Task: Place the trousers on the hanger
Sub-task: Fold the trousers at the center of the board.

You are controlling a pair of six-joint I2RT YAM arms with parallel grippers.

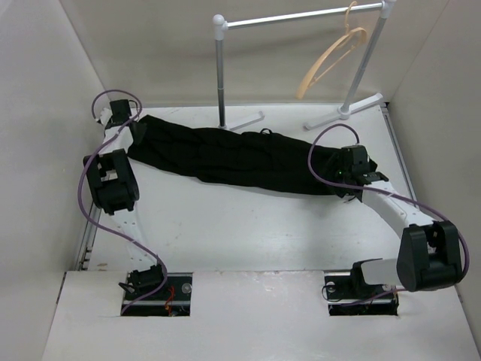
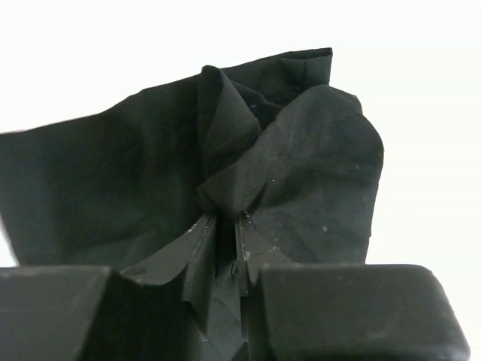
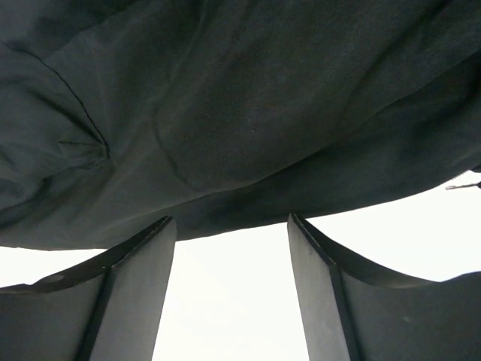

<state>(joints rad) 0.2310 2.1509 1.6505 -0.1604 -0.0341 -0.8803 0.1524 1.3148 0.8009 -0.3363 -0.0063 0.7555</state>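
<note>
The black trousers (image 1: 233, 156) lie stretched across the white table from far left to right. At their left end my left gripper (image 1: 137, 129) is shut on a bunched fold of the cloth (image 2: 301, 173), which puckers out between the fingers (image 2: 197, 244). My right gripper (image 1: 347, 179) sits at the trousers' right end, open, with bare table between its fingers (image 3: 143, 278) and the fabric edge (image 3: 248, 135) just beyond the tips. The tan wooden hanger (image 1: 331, 60) hangs from the rail at the back right, apart from the trousers.
The white-and-silver garment rail (image 1: 301, 16) stands at the back, its two posts and feet (image 1: 240, 120) just behind the trousers. White walls close in left, back and right. Purple cables (image 1: 105, 218) loop along both arms.
</note>
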